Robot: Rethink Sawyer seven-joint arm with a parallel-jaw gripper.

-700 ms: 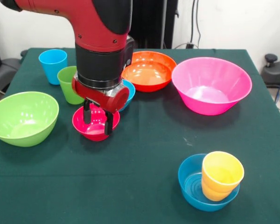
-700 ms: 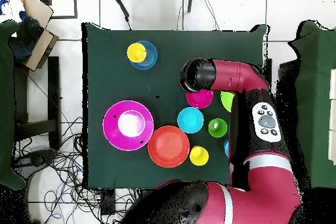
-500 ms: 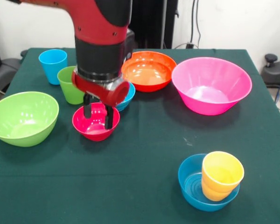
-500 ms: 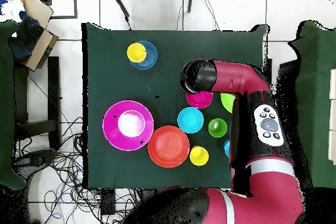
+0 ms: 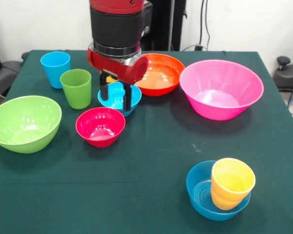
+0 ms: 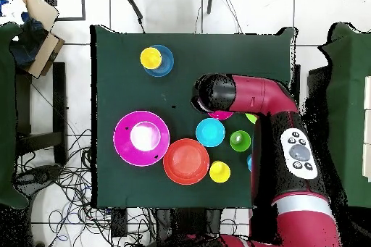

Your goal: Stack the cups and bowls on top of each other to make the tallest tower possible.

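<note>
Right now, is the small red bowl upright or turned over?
Upright. The red bowl shows its open, empty inside and stands alone on the table, with the claw raised over its front side.

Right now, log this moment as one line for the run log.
hand: open, empty, above red bowl's front side | red bowl: on table, free | yellow cup: in other blue bowl | no tower

white wall behind, tiled floor, cables trailing.

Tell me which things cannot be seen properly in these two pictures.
- Overhead view: the arm covers most of the red bowl and lime bowl.
- Front view: the gripper hides part of the small blue bowl.
- Front view: the orange bowl's left rim sits behind the gripper.
</note>
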